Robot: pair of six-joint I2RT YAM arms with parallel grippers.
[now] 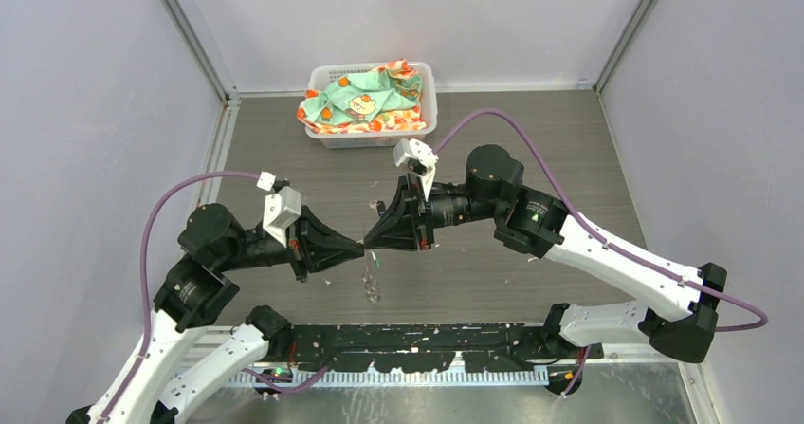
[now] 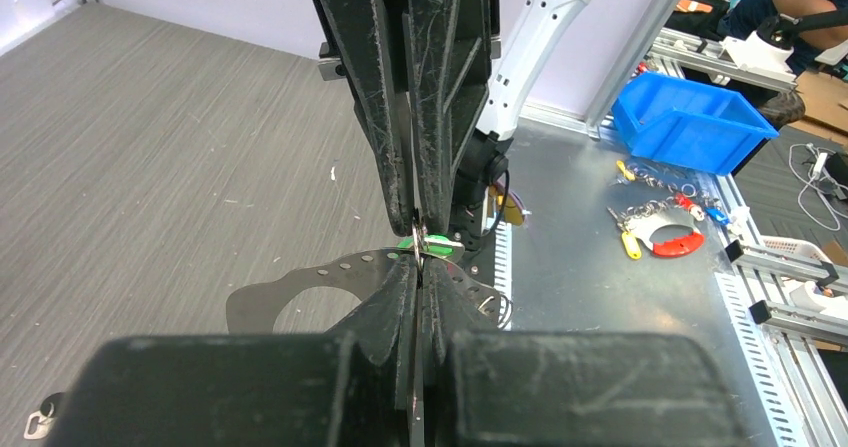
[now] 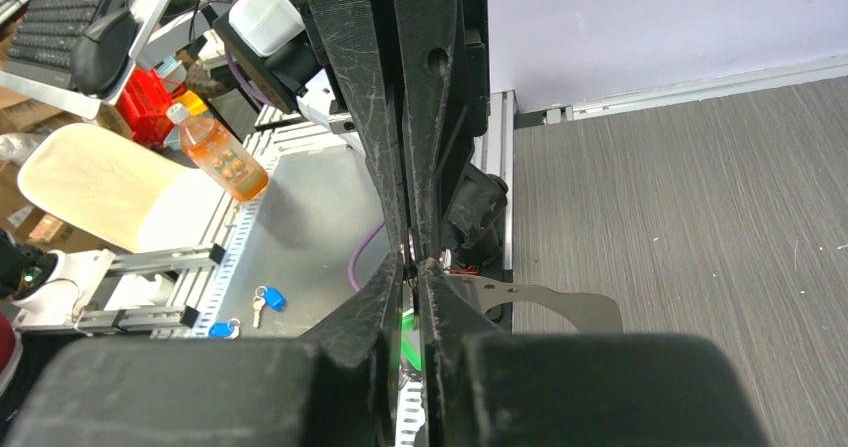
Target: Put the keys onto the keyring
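Note:
My two grippers meet tip to tip above the middle of the table. The left gripper [image 1: 359, 245] [image 2: 419, 265] is shut on a thin silver wire that I take for the keyring [image 2: 418, 246]. A silvery bit of it dangles below the tips [image 1: 371, 280]. A key with a green head [image 2: 441, 248] [image 3: 408, 324] lies right at the tips. The right gripper [image 1: 371, 243] [image 3: 412, 265] faces the left one. Its jaws stand almost together with a slim gap, and what lies between them is hidden.
A white basket [image 1: 322, 133] with patterned cloth stands at the back. A flat metal plate with holes [image 2: 300, 285] [image 3: 565, 304] shows close by the gripper tips. Off the table are a blue bin [image 2: 690, 117], spare keys [image 2: 655, 229] and a bottle [image 3: 222, 155].

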